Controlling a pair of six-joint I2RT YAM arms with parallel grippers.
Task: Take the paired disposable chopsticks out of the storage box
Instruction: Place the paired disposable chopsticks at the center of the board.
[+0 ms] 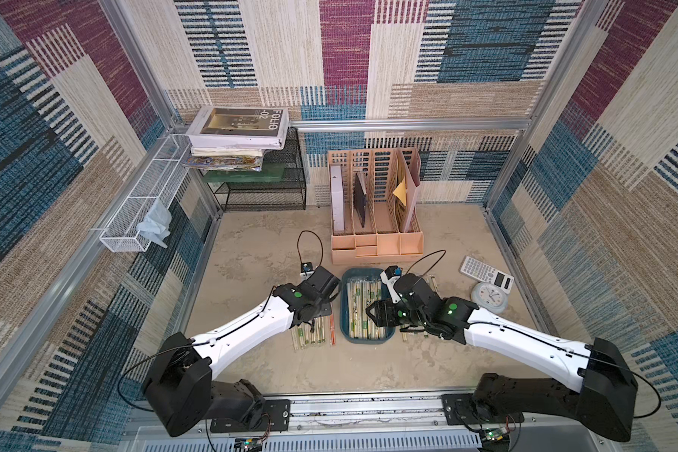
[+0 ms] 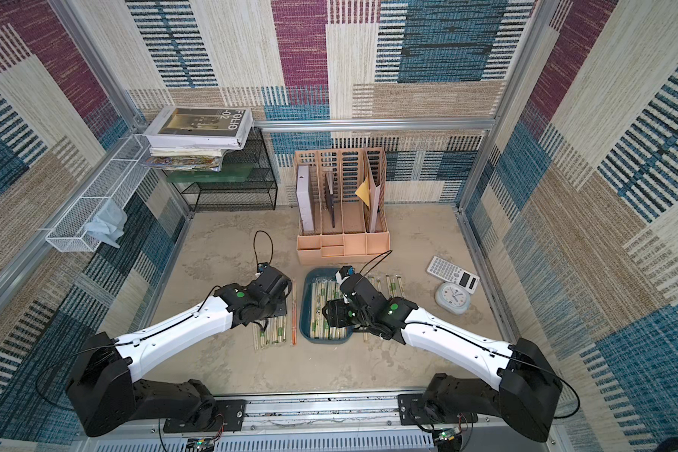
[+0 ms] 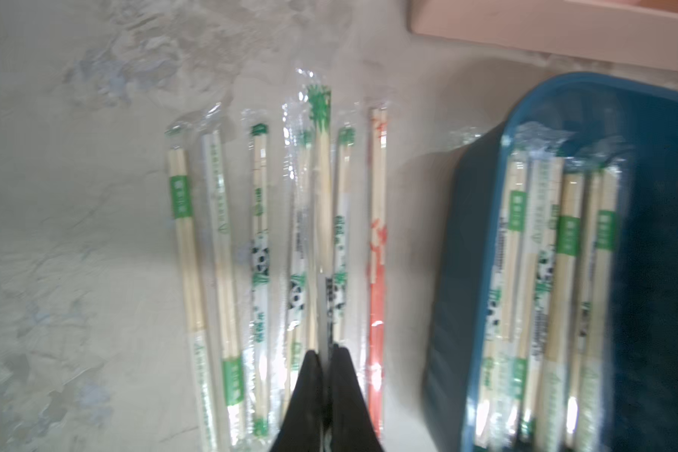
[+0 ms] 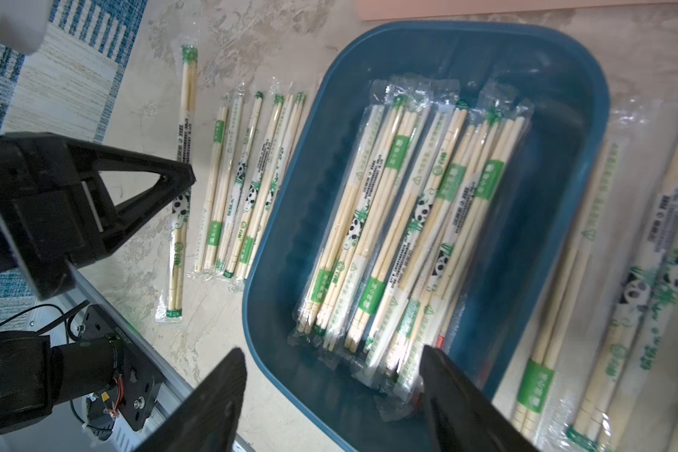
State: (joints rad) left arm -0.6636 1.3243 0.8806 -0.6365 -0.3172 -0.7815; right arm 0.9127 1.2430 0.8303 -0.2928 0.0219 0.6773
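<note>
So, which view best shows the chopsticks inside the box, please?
Right wrist: the chopsticks in the storage box are close and clear. In both top views the right arm hides some; left wrist blurs them.

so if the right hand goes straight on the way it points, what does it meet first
Most likely the near ends of the paired disposable chopsticks piled in the storage box, framed by the open right hand. Depth is unclear, so the box's near wall could come first.

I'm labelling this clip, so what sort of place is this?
Probably a robot test booth staged as a desk: two robot arms inside a metal frame with patterned walls, plus a file organizer and calculator.
</note>
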